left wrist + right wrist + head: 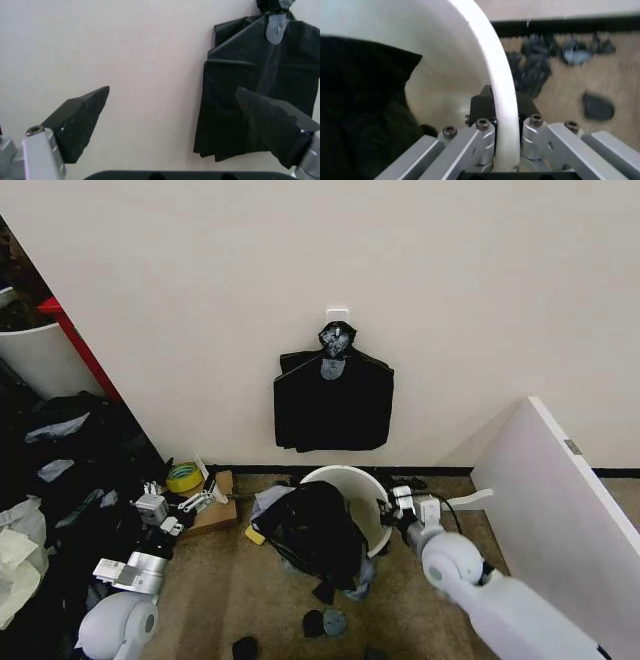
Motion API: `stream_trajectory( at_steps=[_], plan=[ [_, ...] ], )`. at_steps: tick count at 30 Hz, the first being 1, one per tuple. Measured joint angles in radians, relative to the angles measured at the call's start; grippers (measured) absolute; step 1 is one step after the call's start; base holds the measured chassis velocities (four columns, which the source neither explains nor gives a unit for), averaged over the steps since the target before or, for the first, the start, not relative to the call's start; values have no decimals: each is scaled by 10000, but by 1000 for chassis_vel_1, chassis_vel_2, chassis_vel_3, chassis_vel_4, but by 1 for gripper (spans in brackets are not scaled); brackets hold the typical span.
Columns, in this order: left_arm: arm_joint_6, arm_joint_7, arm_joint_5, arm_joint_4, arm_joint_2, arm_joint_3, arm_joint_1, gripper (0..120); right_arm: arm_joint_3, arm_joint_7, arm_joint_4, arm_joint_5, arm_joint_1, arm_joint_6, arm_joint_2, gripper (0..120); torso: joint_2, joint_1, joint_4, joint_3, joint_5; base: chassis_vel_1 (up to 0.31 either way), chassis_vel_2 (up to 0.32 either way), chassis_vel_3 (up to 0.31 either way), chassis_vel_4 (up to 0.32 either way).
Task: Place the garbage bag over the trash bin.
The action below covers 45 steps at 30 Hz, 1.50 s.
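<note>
Behind garbage bag point(318, 530), trash bin point(352, 478) half hidden.

Hidden and cut-off items, bin area

My right hand point(502, 107) pinches the trash bin point(492, 71) rim, which runs between both fingers. The garbage bag point(318, 530) hides the bin's near wall and base. The black bundle point(260, 90) on the wall is cut by the edge. Small floor scraps point(325, 621) are too small to identify.
</note>
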Motion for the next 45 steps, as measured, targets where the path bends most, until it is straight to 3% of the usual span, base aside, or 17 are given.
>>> stream_trajectory(
  at_steps=[2,8,16,26,29,37,41,42,45],
  plan=[
    [1,-2,0,-20,3,-5,12,100,8,378,191,181,-121,186,137,1,0,0,1,1,-2,0,0,0,0],
    [3,-24,-6,-66,72,-69,38,100,-66,3102,789,677,-480,1238,1330,1,0,0,3,1,-2,0,0,0,0],
    [-17,-51,-14,-42,116,-96,27,100,173,4626,492,-140,-1169,2561,2805,1,0,0,0,0,-2,0,0,0,0],
    [-53,-56,7,48,99,-14,-41,100,241,5082,113,-508,-1418,3324,3339,1,0,0,0,-1,-5,0,0,0,0],
    [-54,-57,11,50,98,-10,-41,100,203,5083,148,-537,-1430,3311,3334,3,0,0,0,-1,0,0,0,0,0],
    [-72,-57,15,98,142,-76,-12,100,7,4844,1043,-1465,-1578,3651,3035,30,0,1,1,0,1,0,0,0,0],
    [-84,-57,69,110,124,-69,38,100,-24,2664,1514,-2856,-1765,4581,2272,47,0,1,1,0,0,0,0,0,0],
    [-84,-57,69,110,124,-69,38,100,-24,2664,1514,-2856,-1765,4581,2272,47,0,1,1,0,0,0,0,0,0],
    [-85,-59,103,117,117,-56,47,100,-121,517,1834,-3170,-1760,4463,1406,61,0,1,0,-1,-1,0,0,0,0]
  ],
)
